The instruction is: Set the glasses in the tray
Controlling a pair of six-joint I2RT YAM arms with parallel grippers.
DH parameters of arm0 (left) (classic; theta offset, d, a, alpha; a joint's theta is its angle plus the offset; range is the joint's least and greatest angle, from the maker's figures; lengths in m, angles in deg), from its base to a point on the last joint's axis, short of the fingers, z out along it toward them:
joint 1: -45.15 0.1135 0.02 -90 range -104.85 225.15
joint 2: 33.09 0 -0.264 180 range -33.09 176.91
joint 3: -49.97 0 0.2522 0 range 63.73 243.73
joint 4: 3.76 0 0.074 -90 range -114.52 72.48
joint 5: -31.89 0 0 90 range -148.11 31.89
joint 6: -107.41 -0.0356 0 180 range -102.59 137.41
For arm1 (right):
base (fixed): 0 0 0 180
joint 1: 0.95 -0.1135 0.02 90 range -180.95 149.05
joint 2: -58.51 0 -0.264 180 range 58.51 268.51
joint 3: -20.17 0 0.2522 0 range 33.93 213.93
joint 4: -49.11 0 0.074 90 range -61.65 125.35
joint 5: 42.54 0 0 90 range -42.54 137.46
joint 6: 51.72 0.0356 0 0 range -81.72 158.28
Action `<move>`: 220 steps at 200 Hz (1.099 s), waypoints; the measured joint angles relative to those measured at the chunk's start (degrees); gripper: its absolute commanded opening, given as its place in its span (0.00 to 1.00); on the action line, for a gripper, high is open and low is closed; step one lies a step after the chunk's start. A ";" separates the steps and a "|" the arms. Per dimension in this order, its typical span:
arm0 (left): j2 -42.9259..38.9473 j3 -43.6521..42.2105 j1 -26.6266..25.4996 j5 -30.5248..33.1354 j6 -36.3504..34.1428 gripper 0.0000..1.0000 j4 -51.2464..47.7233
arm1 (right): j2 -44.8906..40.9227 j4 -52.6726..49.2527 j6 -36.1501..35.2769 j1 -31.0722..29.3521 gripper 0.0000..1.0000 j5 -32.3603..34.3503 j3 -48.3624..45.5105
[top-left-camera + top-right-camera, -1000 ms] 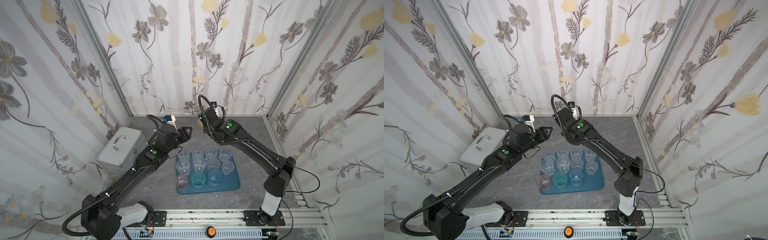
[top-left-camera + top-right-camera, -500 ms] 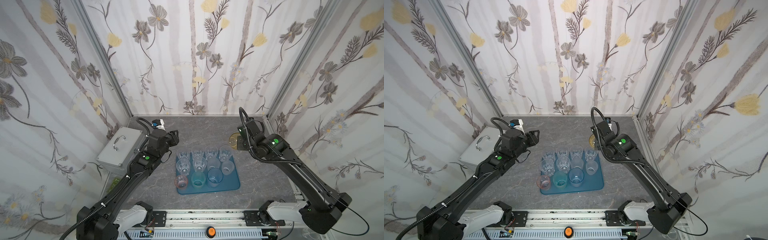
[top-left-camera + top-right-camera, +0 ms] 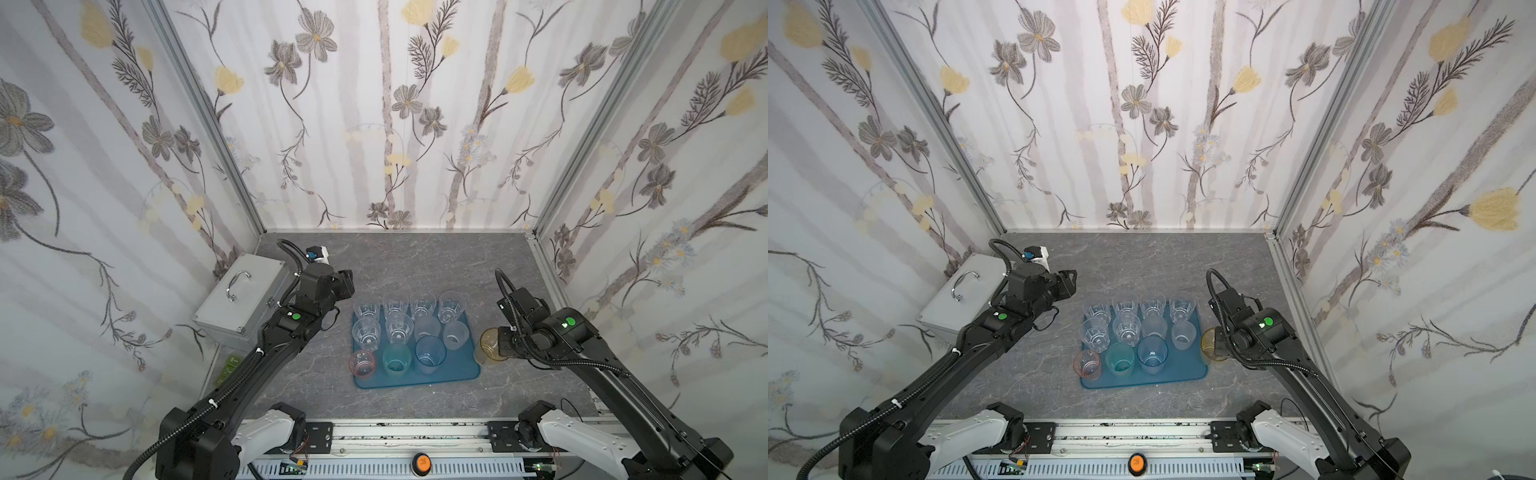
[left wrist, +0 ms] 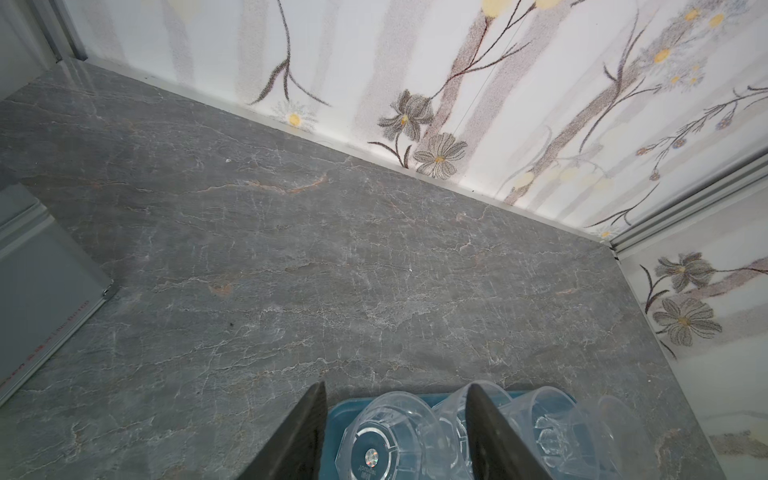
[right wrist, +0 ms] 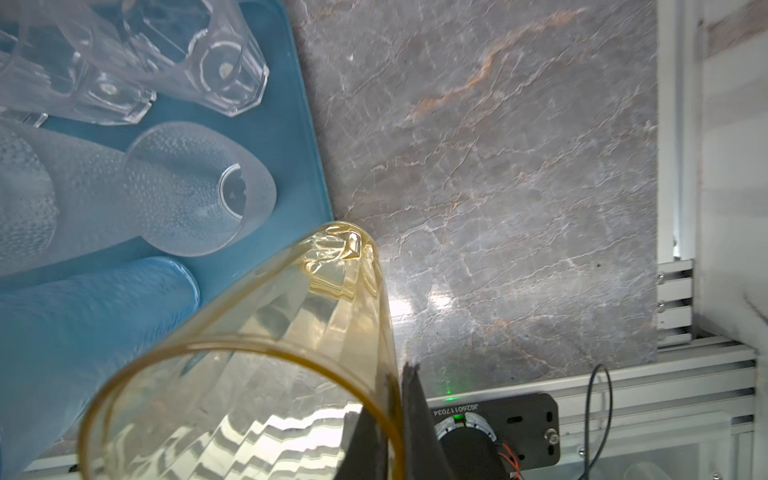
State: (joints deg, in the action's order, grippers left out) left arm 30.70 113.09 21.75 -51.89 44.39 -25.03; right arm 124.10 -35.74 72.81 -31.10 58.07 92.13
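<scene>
The teal-blue tray [image 3: 457,372] [image 3: 1183,372] lies mid-table with several glasses standing on it: clear faceted ones [image 3: 395,307] at the back, two frosted ones [image 3: 455,334], then pink [image 3: 362,363], teal [image 3: 397,359] and blue [image 3: 430,351] in front. The pink one stands at the front left corner. My right gripper [image 3: 505,347] [image 5: 395,399] is shut on the rim of the amber glass [image 3: 489,345] [image 5: 291,324], which is just off the tray's right edge. My left gripper [image 3: 347,284] [image 4: 395,385] stands open and empty above the tray's back left corner.
A silver metal case [image 3: 241,295] [image 3: 955,299] with a handle stands at the left wall, close behind my left arm. Patterned walls close in three sides. The arms' mounting rail [image 3: 415,436] runs along the front edge.
My right arm has swung from the back middle to the right and forward, carrying the amber glass to the tray's right edge. My left gripper has drawn back a little to the left.
</scene>
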 measured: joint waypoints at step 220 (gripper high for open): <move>-2.86 -3.56 0.55 1.51 0.02 0.56 -0.09 | 11.96 7.96 0.90 -6.45 0.31 -4.68 2.08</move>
State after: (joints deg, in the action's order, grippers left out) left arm 27.84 109.53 22.30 -50.38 44.42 -25.12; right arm 136.05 -27.79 73.70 -37.55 53.39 94.20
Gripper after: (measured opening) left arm 0.566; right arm 0.289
